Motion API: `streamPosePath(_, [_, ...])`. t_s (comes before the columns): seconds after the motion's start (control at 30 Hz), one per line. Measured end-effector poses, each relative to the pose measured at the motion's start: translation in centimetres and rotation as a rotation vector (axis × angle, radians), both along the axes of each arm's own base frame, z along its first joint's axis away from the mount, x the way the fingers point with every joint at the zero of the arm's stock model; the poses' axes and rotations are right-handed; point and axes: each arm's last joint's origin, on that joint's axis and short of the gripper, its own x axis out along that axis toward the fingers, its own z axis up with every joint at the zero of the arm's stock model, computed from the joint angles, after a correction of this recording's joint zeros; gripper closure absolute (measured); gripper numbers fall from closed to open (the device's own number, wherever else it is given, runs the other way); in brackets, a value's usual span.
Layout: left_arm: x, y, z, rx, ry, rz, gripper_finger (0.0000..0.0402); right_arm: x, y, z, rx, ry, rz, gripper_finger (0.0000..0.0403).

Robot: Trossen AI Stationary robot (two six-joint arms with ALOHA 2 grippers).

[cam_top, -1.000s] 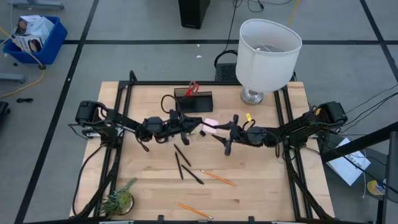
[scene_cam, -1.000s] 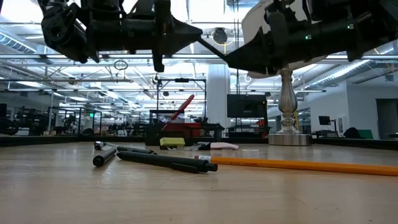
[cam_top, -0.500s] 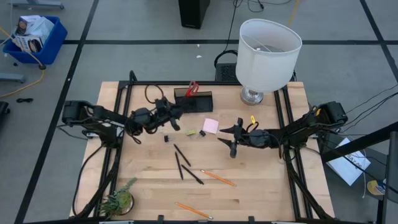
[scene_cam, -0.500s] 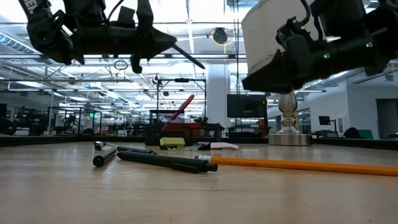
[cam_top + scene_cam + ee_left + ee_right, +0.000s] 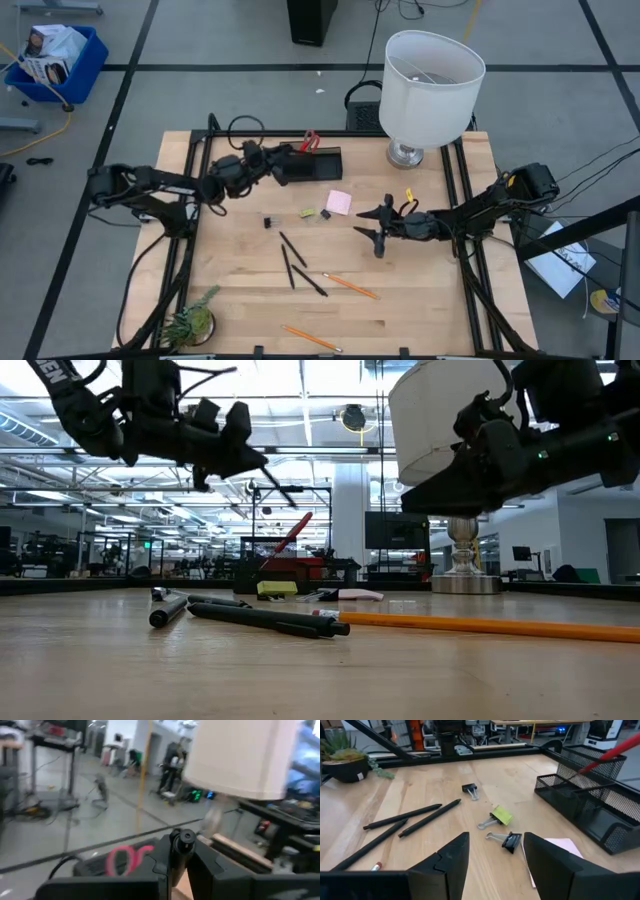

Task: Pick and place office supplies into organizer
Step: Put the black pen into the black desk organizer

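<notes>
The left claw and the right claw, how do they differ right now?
The left claw is shut on a black pen; the right claw is open and holds nothing. The left claw is by the organizer; the right claw hangs near the pink sticky pad. Both are raised in the air.

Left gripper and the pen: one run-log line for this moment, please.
left gripper: shut on pen, above organizer | right gripper: open, empty, near pink sticky pad | scissors: in organizer
</notes>
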Motion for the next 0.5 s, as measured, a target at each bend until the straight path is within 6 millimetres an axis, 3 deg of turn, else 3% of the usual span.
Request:
streamPosePath(0.27, [0.8, 2.6, 1.7, -0.081, 0.168, 0.072, 0.0364, 0.0, 0.1, 0.0, -0.009, -0.001, 0.008, 0.0226])
streamPosePath(0.5, [2.0, 3.6, 4.8, -0.086, 0.337, 0.105, 0.0364, 0.0, 0.2, 0.0, -0.012, 0.000, 0.012, 0.0227])
